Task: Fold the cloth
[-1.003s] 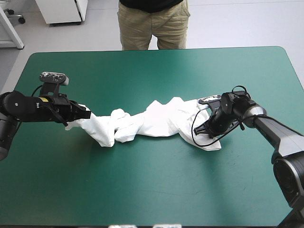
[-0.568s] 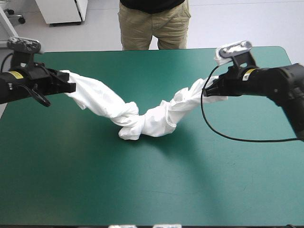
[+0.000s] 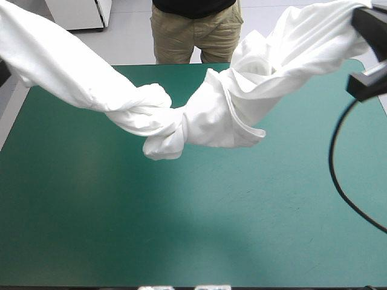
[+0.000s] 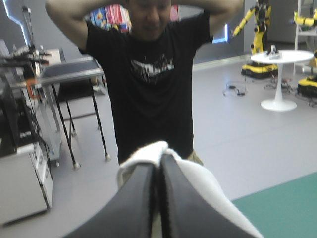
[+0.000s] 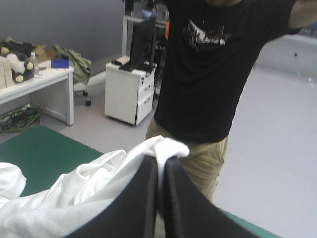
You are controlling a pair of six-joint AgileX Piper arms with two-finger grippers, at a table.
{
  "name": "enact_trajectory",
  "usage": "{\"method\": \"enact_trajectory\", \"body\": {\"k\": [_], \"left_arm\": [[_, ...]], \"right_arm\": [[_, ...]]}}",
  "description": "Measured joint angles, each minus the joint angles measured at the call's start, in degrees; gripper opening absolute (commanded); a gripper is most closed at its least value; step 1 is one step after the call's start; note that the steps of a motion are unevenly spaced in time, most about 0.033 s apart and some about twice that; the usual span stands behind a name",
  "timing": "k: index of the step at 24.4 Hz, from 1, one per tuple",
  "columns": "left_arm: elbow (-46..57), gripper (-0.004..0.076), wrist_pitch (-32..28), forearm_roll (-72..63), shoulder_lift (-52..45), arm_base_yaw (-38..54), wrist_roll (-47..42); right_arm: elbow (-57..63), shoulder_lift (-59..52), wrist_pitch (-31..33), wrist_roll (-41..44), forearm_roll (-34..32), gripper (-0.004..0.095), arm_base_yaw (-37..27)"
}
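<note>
Bright even light; faint shadow under T-shirt [image 3: 208, 112] on cover [image 3: 181, 229].

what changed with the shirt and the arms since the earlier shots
Both arms rose and spread apart, carrying the T-shirt up. Its middle, which earlier rested on the teal-green table, now appears to hang above it. Unchanged: the left gripper and right gripper stay shut on the T-shirt's ends, and the middle is still twisted.

A table [image 3: 181, 229] with a smooth teal-green cover [image 3: 91, 199], its far corners rounded
</note>
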Motion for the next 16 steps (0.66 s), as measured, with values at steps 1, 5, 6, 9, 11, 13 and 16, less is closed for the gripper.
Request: {"method": "enact_trajectory", "body": {"k": [1, 5, 6, 9, 11, 13, 16], "left_arm": [[-2.8, -0.0009, 0.07, 0.0, -0.83, 0.0, -0.08], [-4.53, -0.0009, 3.11, -0.88, -3.56, 0.0, -0.08], [-4.53, -0.0009, 4.4, -0.88, -4.05, 0.0, -0.08], [-2.29, -0.0009, 5.29, -0.95, -5.52, 0.0, -0.08], [3.75, -0.0009, 5.29, -0.89, -7.69, 0.0, -0.08], [12.1, -0.0009, 5.29, -0.65, -10.52, 0.0, -0.08], [25.11, -0.0009, 5.29, 1.01, -14.89, 0.0, -0.08]], "right_arm": [[-1.3, -1.71, 0.11, -0.19, 0.0, -0.0013, 0.0], [-0.42, -6.03, 0.11, -0.25, 0.0, -0.0013, 0.0], [0.48, -7.13, 0.11, -0.25, 0.0, -0.0013, 0.0], [5.32, -9.83, 0.11, -0.25, 0.0, -0.0013, 0.0], [12.42, -13.06, 0.16, -0.04, -0.26, -0.0013, 0.0], [21.17, -15.88, 0.16, 0.55, -1.01, -0.0013, 0.0], [31.92, -18.9, 0.16, 1.75, -2.46, -0.0013, 0.0]]}}
